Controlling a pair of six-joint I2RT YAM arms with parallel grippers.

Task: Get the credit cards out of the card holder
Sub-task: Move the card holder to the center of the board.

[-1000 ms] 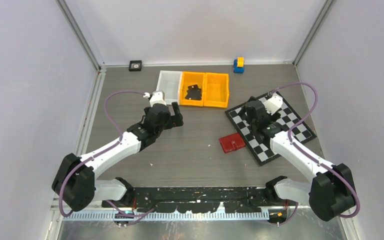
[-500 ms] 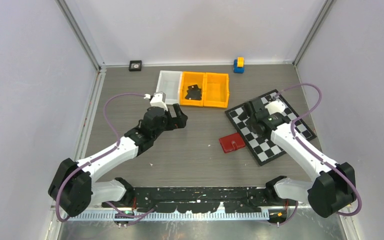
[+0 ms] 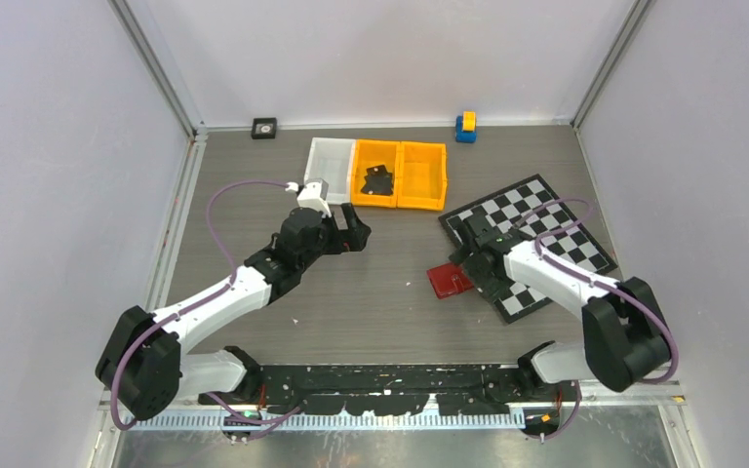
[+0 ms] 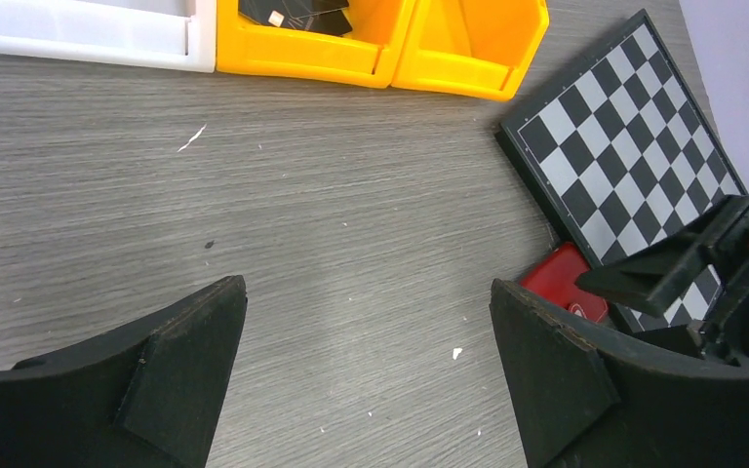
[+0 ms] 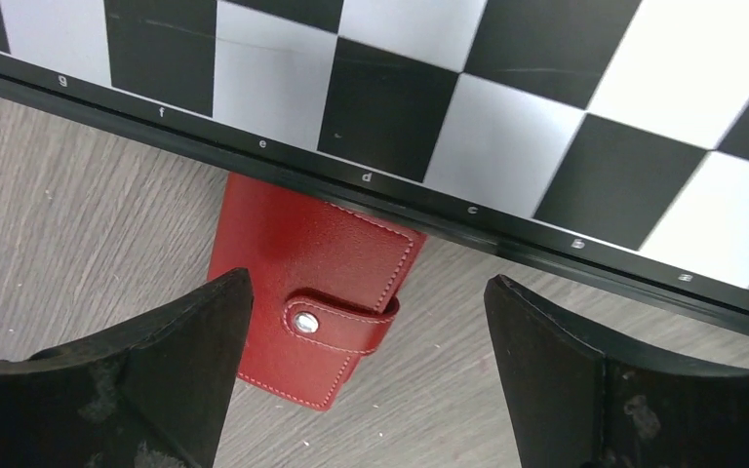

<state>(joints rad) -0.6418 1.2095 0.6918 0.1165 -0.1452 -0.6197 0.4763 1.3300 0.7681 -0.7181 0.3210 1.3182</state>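
Card holder (image 3: 444, 281): red, snap tab fastened, flat on the desk (image 3: 371, 302) at the 8 o'clock edge of the chequered board (image 3: 546, 219), its far edge apparently tucked beneath the frame. Right pincer (image 5: 366, 292) hovers directly over it, jaws fully spread, gripping nothing. Left pincer (image 3: 351, 230), equally wide and empty, hangs above the desk at the holder's 10 o'clock, near the orange bins (image 3: 419, 202).

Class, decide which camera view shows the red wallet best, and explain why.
Right wrist: the wallet fills the middle, its snap tab clear. The top view shows only a small red patch; the left wrist view shows just a corner.
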